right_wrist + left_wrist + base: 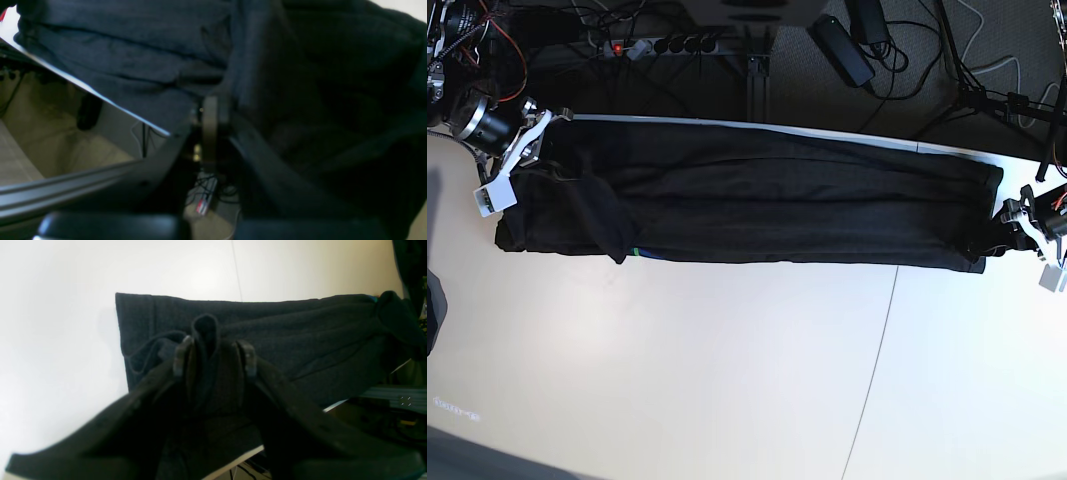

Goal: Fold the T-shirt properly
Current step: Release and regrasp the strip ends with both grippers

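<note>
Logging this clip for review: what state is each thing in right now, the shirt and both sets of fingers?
T-shirt: folded lengthwise into a long dark band along the table's far edge, stretched between the two arms.
Left gripper: fingers partly closed, pinching a fold of the shirt's end.
Right gripper: fingers shut on the shirt's other end.
Table: white, carrying the shirt.

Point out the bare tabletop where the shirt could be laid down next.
Bare: the wide white table on the near side of the T-shirt, seam line included. Crowded: the far edge, where the shirt runs full length between the right gripper and left gripper.
</note>
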Controlling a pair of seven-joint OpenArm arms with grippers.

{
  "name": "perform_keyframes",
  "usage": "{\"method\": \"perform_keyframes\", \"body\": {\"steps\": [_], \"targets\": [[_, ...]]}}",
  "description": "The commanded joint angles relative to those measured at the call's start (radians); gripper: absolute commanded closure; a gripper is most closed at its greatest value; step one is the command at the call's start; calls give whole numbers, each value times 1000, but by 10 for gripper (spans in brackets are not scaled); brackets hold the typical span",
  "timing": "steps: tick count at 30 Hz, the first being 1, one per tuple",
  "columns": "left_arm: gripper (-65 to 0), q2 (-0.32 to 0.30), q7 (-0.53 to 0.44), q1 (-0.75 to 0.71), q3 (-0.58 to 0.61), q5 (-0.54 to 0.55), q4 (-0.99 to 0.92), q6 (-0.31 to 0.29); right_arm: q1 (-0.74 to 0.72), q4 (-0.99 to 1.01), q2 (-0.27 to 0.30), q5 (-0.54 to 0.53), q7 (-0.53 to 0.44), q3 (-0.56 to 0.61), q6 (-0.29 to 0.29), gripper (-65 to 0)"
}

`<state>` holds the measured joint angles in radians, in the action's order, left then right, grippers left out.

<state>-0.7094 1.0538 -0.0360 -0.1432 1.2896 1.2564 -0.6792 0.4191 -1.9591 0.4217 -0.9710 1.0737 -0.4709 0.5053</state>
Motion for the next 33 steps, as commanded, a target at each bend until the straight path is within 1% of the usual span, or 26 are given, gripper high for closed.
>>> {"method": "perform_keyframes", "body": {"steps": [1,3,6,7,10,14,15,17,18,19,20,21,25,26,27,28,30,33], "targets": [[-218,-25,-17,14,-10,15,13,-19,10,-18,18,-18,-11,-19,85,0],[-225,-25,-18,14,-10,11,13,-19,27,-19,18,-32,2,-32,85,0],[-310,-25,-18,14,-10,11,13,-19,51,-19,18,-35,5,-42,85,0],[-330,-25,-20,14,-10,11,13,-19,59,-19,18,-35,5,-42,85,0],[-333,-25,-45,14,-10,11,13,-19,59,-19,15,-10,0,-42,81,0],[-333,-25,-52,17,-10,11,13,-19,40,-19,10,22,-27,-42,78,0],[-333,-25,-55,19,-10,11,13,-19,30,-19,10,22,-27,-42,78,-16],[-333,-25,-56,20,-10,11,13,-19,5,-19,10,26,-27,-42,78,-166],[-333,-25,-56,19,-11,11,13,-19,-8,-20,10,27,-27,-42,78,-225],[-333,-25,-55,19,-11,11,13,-19,-22,-21,10,28,-29,-42,78,-262],[-333,-25,-55,19,-14,11,13,-19,-37,-22,10,28,-31,-42,78,-280],[-333,-25,-55,19,-19,11,13,-19,-55,-23,10,28,-31,-42,78,-280],[-333,-25,-55,19,-72,11,13,-19,-122,-23,10,29,-33,-42,79,-279],[-333,-25,-55,19,-90,11,13,-19,-136,-21,10,38,-49,-42,79,-273],[-333,-25,-55,19,-108,11,13,-19,-146,-18,9,65,-76,-41,79,-243],[-333,-25,-55,19,-124,11,13,-19,-151,-14,8,100,-111,-41,79,-186],[-333,-25,-55,19,-149,12,13,-19,-161,1,0,157,-165,-41,79,-7],[-333,-25,-55,16,-154,11,13,-19,-179,45,-24,183,-177,-41,79,0]]}}
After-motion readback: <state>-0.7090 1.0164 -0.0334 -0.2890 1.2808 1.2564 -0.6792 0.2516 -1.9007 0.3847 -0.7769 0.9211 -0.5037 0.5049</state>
